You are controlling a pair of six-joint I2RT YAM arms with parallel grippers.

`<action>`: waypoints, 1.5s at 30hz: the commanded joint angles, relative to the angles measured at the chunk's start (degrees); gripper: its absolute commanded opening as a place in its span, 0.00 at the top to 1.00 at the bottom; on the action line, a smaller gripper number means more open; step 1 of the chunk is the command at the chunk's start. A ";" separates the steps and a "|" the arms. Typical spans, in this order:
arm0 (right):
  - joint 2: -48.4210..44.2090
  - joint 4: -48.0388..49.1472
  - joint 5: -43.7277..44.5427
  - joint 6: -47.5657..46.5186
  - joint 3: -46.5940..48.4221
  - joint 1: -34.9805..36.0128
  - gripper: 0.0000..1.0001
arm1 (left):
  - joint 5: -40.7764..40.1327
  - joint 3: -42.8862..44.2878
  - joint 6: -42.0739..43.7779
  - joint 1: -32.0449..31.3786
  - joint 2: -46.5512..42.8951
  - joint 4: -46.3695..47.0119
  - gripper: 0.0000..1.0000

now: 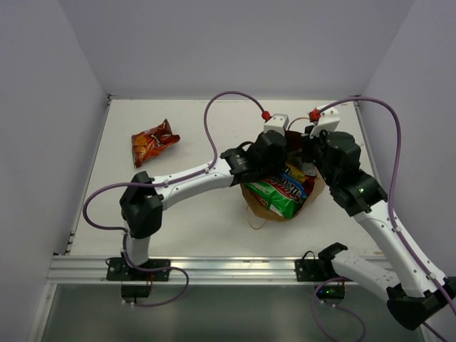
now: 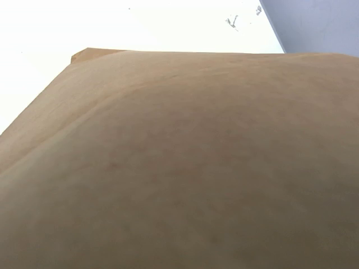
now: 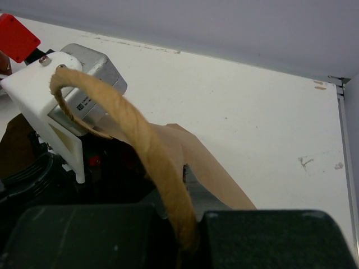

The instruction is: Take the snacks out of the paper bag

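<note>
The brown paper bag [image 1: 251, 197] lies on the table with its mouth toward the arms. A green-white chip bag [image 1: 276, 194] and a blue-red packet [image 1: 293, 182] show inside it. An orange-red chip bag [image 1: 152, 140] lies by itself at the far left. My left gripper [image 1: 280, 152] is at the bag's far rim. Brown paper [image 2: 185, 168] fills the left wrist view and hides its fingers. My right gripper [image 3: 196, 238] is shut on the bag's twisted handle [image 3: 134, 131], which arches over the left arm's white camera mount [image 3: 42, 98].
A second handle loop [image 1: 255, 218] lies on the table in front of the bag. Purple cables arc above both wrists. White walls close in the table at the back and on both sides. A metal rail [image 1: 214, 267] runs along the near edge.
</note>
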 commanded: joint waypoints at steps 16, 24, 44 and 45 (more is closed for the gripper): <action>-1.84 1.58 3.66 -0.71 -2.47 -0.06 1.00 | 4.82 -5.77 5.37 1.01 -32.88 -12.55 0.94; -2.19 1.14 3.75 -0.71 -2.03 -0.06 1.00 | -0.03 -19.37 9.85 22.70 -42.04 -19.53 0.98; -2.98 1.67 2.61 -0.44 -4.41 -0.06 1.00 | 18.78 -37.94 6.34 44.61 -21.72 0.18 0.34; -2.90 1.67 2.61 -0.53 -4.32 -0.06 1.00 | 19.13 -37.67 6.34 44.61 -23.47 -0.35 0.25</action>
